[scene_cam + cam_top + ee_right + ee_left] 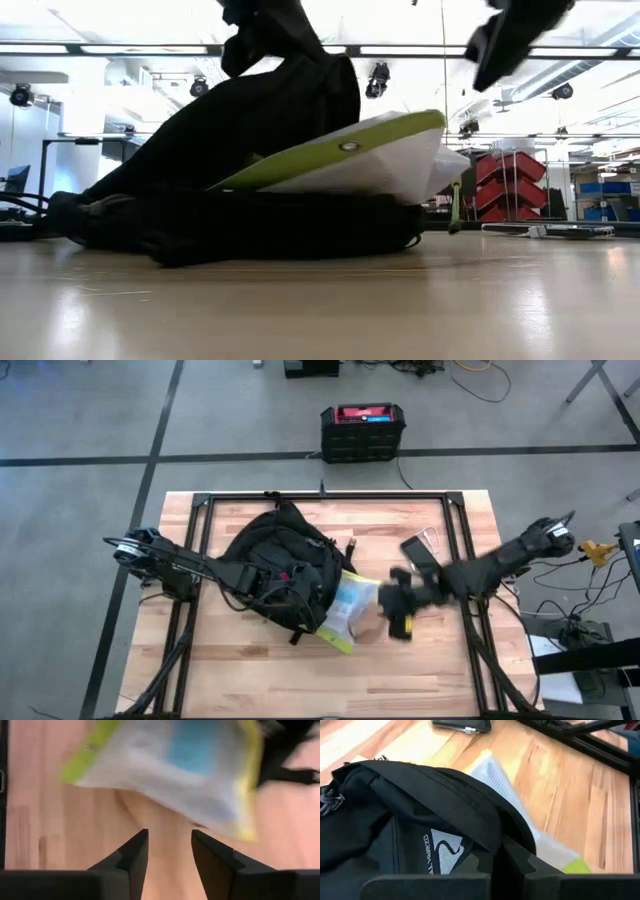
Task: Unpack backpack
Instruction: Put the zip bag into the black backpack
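I'm mid-extraction: left end effector seemingly clamps the backpack; right end effector, fingers apart, must grip the green-edged pouch at centre frame.

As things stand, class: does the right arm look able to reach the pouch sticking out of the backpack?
Probably yes: the open right gripper faces the pouch with only bare table between; the backpack covers only its far end.

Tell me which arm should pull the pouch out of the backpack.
Right. Its open pincer hangs just off the pouch end, while the left pincer sits on the backpack.
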`<act>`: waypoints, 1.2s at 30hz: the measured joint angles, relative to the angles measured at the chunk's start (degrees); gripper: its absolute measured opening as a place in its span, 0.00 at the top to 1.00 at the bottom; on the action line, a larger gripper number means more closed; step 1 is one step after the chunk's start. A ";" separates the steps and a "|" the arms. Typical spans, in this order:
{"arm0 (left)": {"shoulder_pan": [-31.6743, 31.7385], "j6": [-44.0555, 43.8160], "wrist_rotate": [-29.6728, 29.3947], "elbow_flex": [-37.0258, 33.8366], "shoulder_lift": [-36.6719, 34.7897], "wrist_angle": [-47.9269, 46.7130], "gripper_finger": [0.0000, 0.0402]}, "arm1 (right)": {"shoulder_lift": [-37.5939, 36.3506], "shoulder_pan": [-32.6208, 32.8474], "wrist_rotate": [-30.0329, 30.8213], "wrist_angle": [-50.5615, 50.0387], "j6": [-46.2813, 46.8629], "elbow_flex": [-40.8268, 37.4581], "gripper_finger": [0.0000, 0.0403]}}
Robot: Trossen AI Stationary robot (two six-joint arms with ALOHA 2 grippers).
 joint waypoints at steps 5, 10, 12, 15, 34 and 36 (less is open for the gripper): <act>-0.66 0.14 1.99 1.04 0.04 4.10 1.00 | 6.92 7.50 13.65 16.72 0.62 -6.81 0.80; -2.24 0.00 4.40 2.42 0.04 4.40 1.00 | 17.27 4.07 15.40 29.79 -4.06 -8.84 0.98; -2.72 -0.07 4.70 2.73 0.06 4.71 1.00 | 21.25 1.81 17.95 37.97 -8.28 -8.48 0.98; -2.95 -0.86 5.68 2.73 0.78 6.17 1.00 | 26.68 -2.47 21.13 51.34 -16.69 -6.68 0.99; -4.21 -2.85 4.68 2.95 -0.29 4.79 1.00 | 36.39 -10.78 2.50 67.53 -26.58 -1.78 1.00; -4.20 -3.03 4.46 2.95 -0.31 4.12 1.00 | 32.49 -8.56 3.30 59.69 -26.52 -1.78 1.00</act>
